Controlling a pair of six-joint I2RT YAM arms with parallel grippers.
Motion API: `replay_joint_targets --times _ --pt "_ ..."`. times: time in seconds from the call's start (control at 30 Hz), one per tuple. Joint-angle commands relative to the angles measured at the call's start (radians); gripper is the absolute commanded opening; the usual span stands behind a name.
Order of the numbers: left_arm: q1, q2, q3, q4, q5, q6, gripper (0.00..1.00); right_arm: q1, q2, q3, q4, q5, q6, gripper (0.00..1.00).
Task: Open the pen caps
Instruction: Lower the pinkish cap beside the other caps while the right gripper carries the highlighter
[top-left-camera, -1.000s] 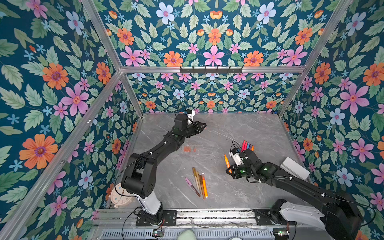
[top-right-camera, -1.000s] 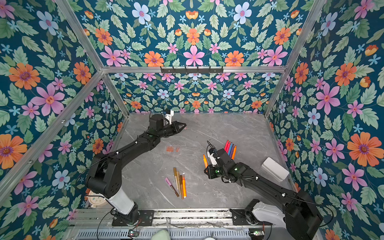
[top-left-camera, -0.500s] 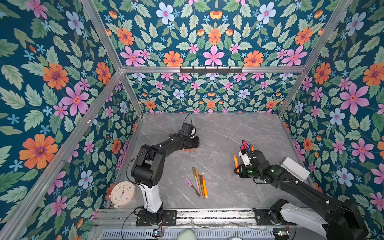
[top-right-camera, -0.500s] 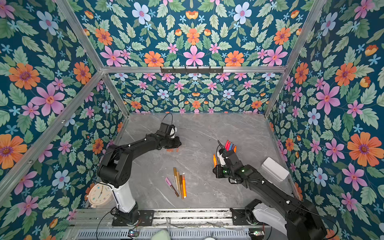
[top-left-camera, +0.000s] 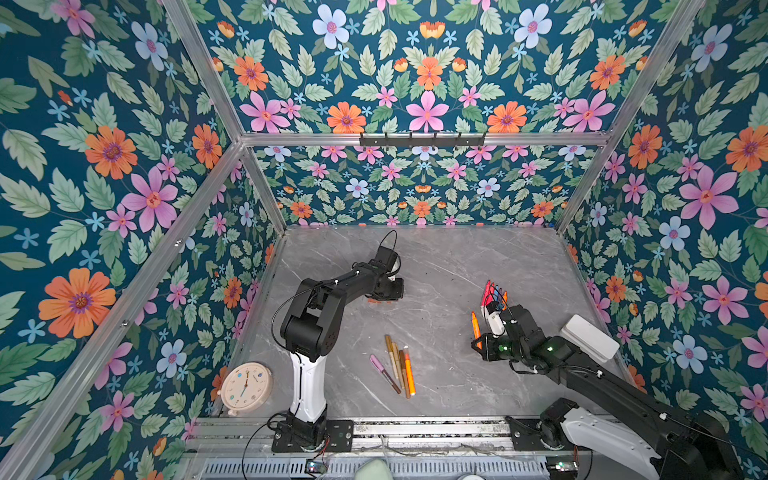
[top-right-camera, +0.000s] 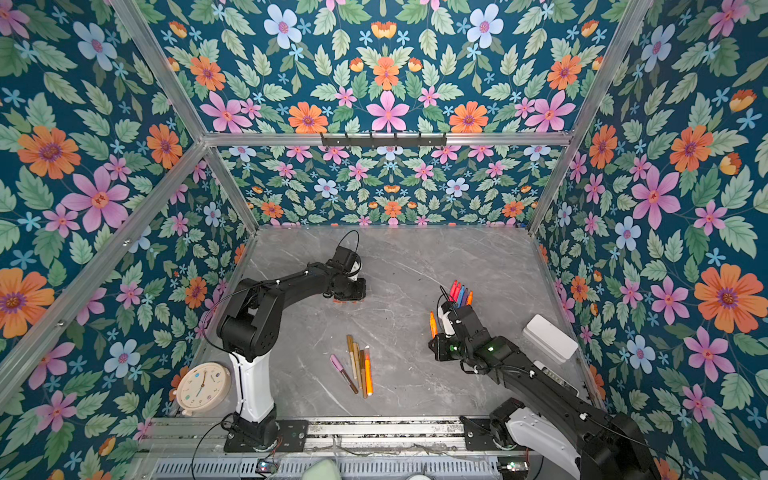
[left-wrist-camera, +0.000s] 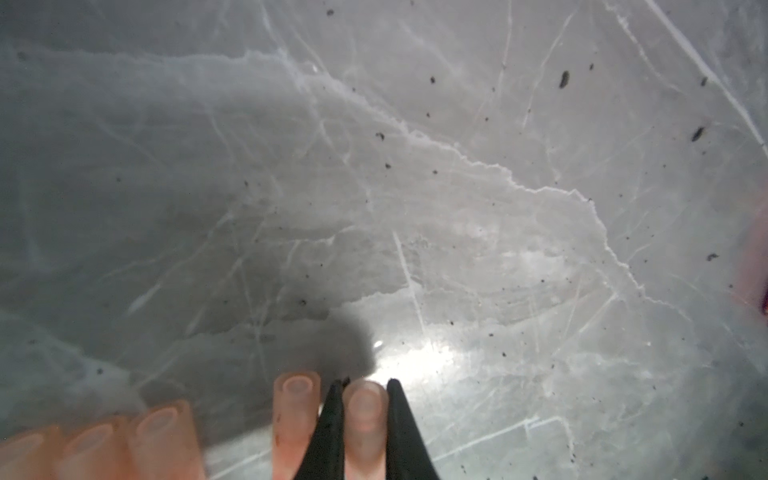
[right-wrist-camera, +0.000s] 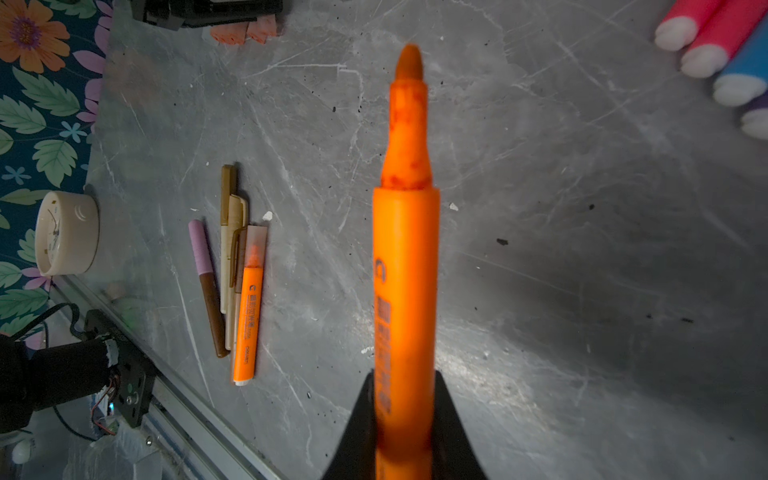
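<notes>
Work cell closed on three sides by dark teal floral wallpaper (top-left-camera: 104, 166) with orange, pink and pale blue blooms, framed by bare aluminium rails (top-left-camera: 291, 139); a black hook rack (top-left-camera: 422, 140) is fixed to the rear rail. The base is a grey marble-veined counter (top-left-camera: 457, 257), crossed by pale scratches, dotted with dark specks, and showing a bright glare patch in the left wrist view

Rear left: the left claw (left-wrist-camera: 365, 384) is down at the counter, clenched on a translucent pale-orange pen cap (left-wrist-camera: 365, 419); loose pen caps (left-wrist-camera: 296, 411) of the same tint lie just beside it, one touching the outer face of a finger

Right: the right claw (right-wrist-camera: 403, 376) grasps an uncapped orange highlighter barrel (right-wrist-camera: 405, 257), felt tip bare, above the counter. A cluster of red, blue and purple marker barrels (top-left-camera: 492, 293) sits just behind it

Front centre: five capped pens (top-left-camera: 395, 365) lie side by side, touching, well apart from both claws

Front left corner: a cream round clock (top-left-camera: 246, 387). Along the right wall: a white rectangular box (top-left-camera: 588, 343)
</notes>
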Motion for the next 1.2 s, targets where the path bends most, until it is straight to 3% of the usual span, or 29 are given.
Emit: replay_joint_targets --times 0.0,1.17 --pt "-0.003 -0.001 0.007 -0.033 -0.051 0.026 0.00 0.000 0.005 0.004 -0.002 0.004 0.006 0.00" --pt "-0.005 0.017 0.036 -0.104 -0.130 0.075 0.00 0.000 0.033 -0.001 0.023 -0.004 0.009 0.00"
